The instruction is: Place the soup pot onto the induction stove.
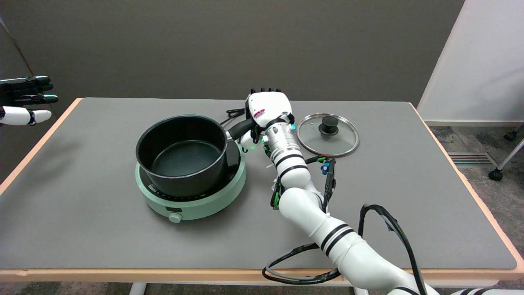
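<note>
A black soup pot [182, 153] stands on the pale green round induction stove [192, 205] at the table's middle left. The pot sits toward the stove's left, so a black strip of the cooktop shows on its right. The pot's black handle [238, 129] points right and back. My right hand [267, 110] grips the end of that handle, its back turned up and its fingers curled down around the handle.
A glass lid [328, 135] with a black knob lies flat just right of my hand. A black power cord [234, 113] runs behind the stove. The idle left hand [24, 102] hangs in the air at the upper left. The grey table [102, 229] has a wooden edge.
</note>
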Motion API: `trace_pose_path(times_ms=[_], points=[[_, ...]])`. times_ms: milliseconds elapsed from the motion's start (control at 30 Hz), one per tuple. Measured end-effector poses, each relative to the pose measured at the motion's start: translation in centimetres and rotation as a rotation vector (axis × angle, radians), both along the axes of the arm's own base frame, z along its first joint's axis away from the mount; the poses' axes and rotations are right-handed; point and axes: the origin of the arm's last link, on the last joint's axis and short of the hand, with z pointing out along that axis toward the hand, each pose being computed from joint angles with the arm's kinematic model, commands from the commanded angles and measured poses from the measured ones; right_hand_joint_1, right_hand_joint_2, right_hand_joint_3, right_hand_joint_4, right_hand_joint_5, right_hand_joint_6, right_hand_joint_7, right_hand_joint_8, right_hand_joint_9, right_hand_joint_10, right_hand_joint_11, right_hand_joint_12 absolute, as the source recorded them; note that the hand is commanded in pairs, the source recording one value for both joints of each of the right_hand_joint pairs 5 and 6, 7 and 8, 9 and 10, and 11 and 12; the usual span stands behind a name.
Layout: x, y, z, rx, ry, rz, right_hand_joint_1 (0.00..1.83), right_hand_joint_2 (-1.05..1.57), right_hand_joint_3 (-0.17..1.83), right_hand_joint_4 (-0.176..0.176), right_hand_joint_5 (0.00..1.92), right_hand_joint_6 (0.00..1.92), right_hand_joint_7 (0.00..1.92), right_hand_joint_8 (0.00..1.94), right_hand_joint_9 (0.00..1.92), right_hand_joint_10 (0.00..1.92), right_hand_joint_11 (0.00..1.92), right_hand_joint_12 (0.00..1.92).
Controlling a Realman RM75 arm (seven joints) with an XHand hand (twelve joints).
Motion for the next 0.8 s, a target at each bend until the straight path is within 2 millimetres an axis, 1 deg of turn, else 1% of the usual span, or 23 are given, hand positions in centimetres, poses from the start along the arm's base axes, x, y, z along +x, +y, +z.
trace_pose_path(times_ms=[100, 400, 467, 533, 700, 800], points=[[0.00, -0.03, 0.00, -0.002, 0.000, 0.001, 1.04, 0.37, 1.16, 0.009, 1.05, 1.05, 1.05, 1.05, 1.05, 1.05, 1.05, 1.05], [0.00, -0.14, -0.19, -0.004, 0.002, 0.001, 1.04, 0.37, 1.14, 0.008, 1.06, 1.06, 1.06, 1.06, 1.06, 1.06, 1.06, 1.06], [-0.01, -0.17, -0.26, -0.005, 0.002, 0.001, 1.07, 0.40, 1.04, -0.012, 1.16, 1.16, 1.16, 1.16, 1.16, 1.16, 1.16, 1.16], [-0.03, -0.18, -0.32, -0.006, 0.002, 0.001, 1.08, 0.40, 1.02, -0.014, 1.18, 1.18, 1.18, 1.18, 1.18, 1.18, 1.18, 1.18], [-0.10, -0.25, -0.61, -0.010, 0.000, 0.000, 1.09, 0.37, 1.04, -0.020, 1.20, 1.20, 1.20, 1.20, 1.20, 1.20, 1.20, 1.20], [-0.14, -0.29, -0.77, -0.013, 0.000, 0.000, 1.10, 0.35, 1.08, -0.038, 1.28, 1.28, 1.28, 1.28, 1.28, 1.28, 1.28, 1.28]])
